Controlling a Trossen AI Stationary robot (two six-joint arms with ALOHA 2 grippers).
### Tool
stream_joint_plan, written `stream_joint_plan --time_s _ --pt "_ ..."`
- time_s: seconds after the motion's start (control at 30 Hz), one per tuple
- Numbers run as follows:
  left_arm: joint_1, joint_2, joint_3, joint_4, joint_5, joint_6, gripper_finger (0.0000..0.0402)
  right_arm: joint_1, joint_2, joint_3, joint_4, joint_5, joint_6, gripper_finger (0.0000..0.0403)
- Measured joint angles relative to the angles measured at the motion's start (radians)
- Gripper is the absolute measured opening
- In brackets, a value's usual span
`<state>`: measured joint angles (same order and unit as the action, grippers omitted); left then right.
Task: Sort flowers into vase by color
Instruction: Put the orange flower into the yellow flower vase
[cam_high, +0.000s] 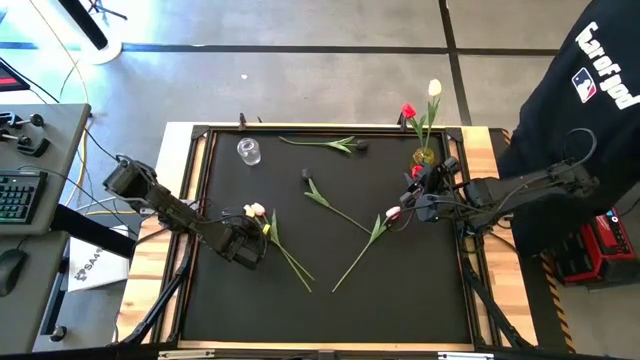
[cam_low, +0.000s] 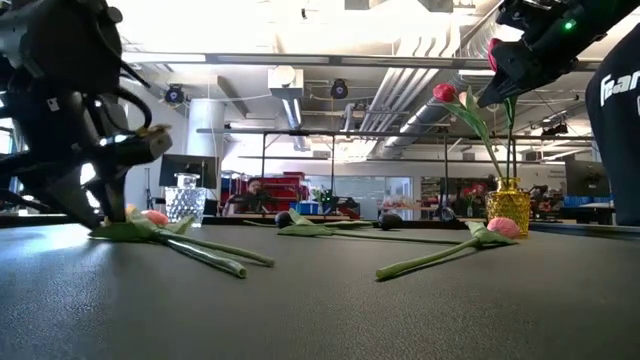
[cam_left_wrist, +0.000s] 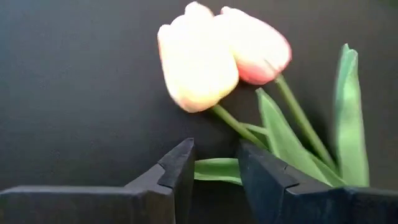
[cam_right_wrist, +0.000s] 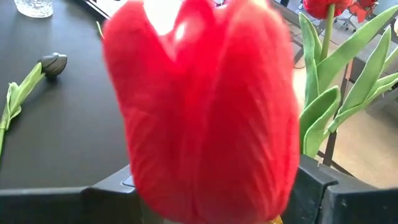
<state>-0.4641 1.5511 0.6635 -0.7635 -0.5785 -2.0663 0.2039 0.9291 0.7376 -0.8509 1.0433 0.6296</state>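
Red tulip (cam_right_wrist: 205, 106) clamped in my right gripper (cam_high: 415, 195), right of frame beside yellow vase (cam_high: 425, 156). Risk: stem misses narrow mouth, tips vase. Left gripper (cam_left_wrist: 214, 171) parted around a leaf; could drag pink neighbour (cam_left_wrist: 258, 46).

Even overhead light in the high view; matte black table (cam_high: 400, 290) shows no glare, weak shadows. Low view backlit by bright ceiling lights, upper centre blown out, arms silhouetted. Right wrist view: red tulip (cam_right_wrist: 205, 112) close, blurred. Left wrist view dim, soft.
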Motion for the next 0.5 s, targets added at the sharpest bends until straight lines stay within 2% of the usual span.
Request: stream_joint_plan --time_s 0.2,0.4,0.5 --pt "0.000 -0.011 0.006 0.000 -0.105 -0.038 0.0122 0.000 0.000 0.000 0.000 -0.001 0.000 0.0224" --pt "0.000 -0.011 0.000 0.004 -0.090 -0.075 0.0145 0.000 0.000 0.000 -0.006 -0.001 0.000 0.0224" --pt "0.005 -0.002 -0.027 0.063 -0.083 -0.094 0.0152 0.000 0.000 0.000 -0.009 0.000 0.000 0.0224"
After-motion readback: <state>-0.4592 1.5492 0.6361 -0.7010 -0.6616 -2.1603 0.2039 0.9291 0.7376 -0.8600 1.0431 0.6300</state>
